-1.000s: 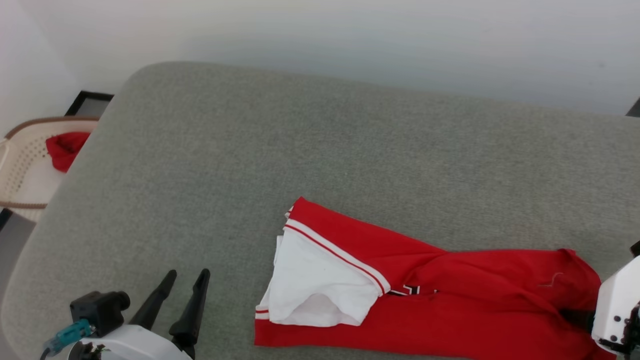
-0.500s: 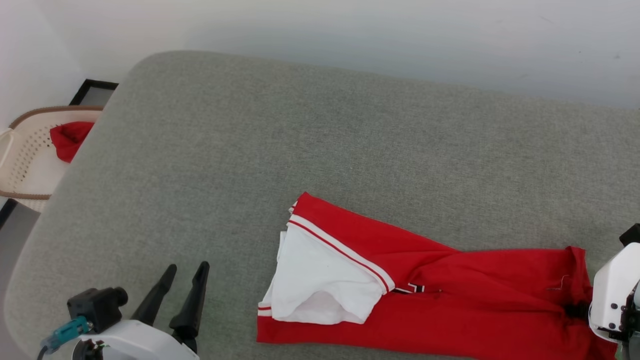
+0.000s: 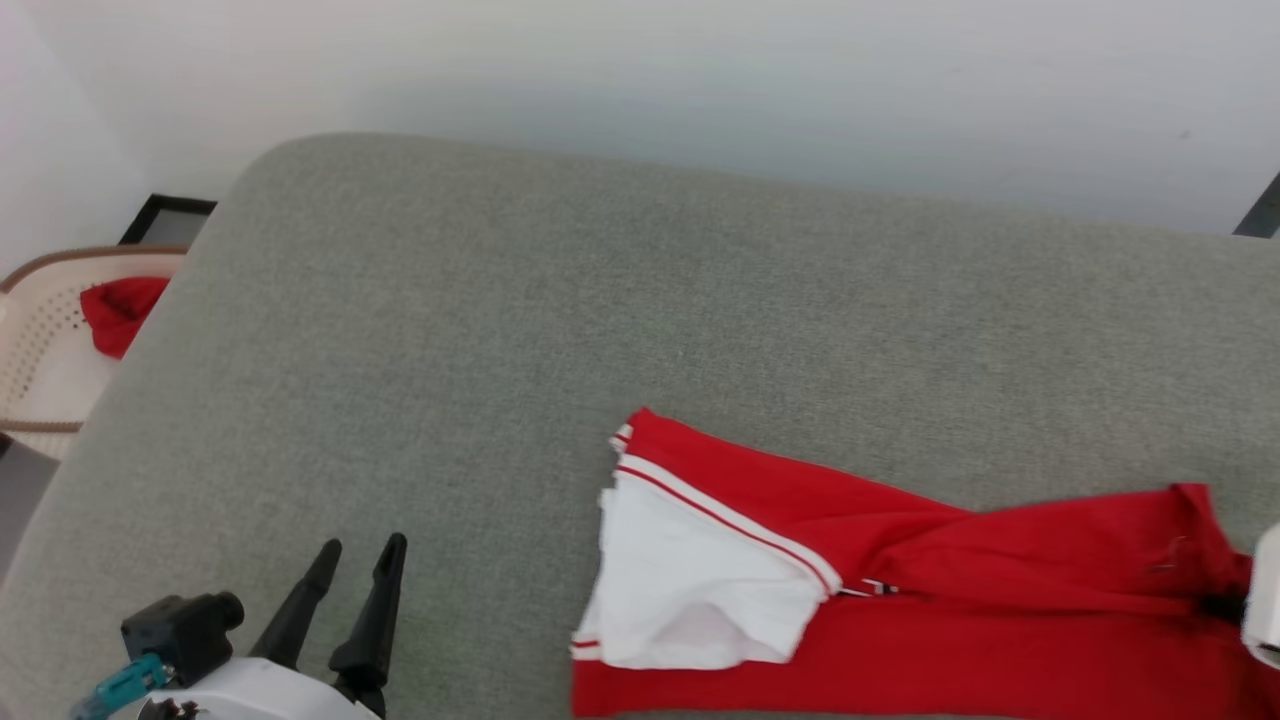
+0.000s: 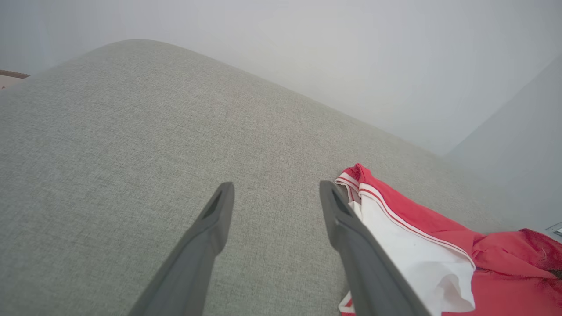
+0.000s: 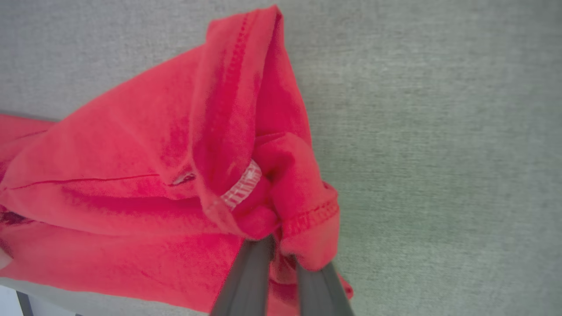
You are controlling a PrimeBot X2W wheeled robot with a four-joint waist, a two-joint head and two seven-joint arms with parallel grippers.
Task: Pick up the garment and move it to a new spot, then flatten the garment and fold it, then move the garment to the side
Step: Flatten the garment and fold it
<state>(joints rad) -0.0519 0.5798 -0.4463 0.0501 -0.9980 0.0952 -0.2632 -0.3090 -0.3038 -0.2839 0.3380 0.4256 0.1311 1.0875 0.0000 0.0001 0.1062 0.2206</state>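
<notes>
The garment [image 3: 1000, 650] is a red jersey with a white sleeve and striped trim, lying stretched along the front right of the grey cushion [image 3: 600, 300]. My right gripper [image 3: 1222, 605] is at its right end, shut on a bunched piece of red hem. In the right wrist view the fingers [image 5: 250, 272] pinch the gathered cloth of the garment [image 5: 153, 175], which hides their tips. My left gripper [image 3: 362, 545] stands open at the lower left, apart from the shirt. In the left wrist view the left gripper [image 4: 277, 186] holds nothing, and the garment [image 4: 417, 228] lies just past its right finger.
A cream perforated basket [image 3: 40, 340] holding a small red cloth scrap [image 3: 115, 310] sits beyond the cushion's left edge, beside a black frame [image 3: 165, 215] on the floor. A pale wall runs behind the cushion. Bare grey cushion spreads to the left and behind the shirt.
My right gripper has shut on the garment's hem and drawn it to the right across the cushion. The head view has shifted a little. The left gripper stays open in place.
</notes>
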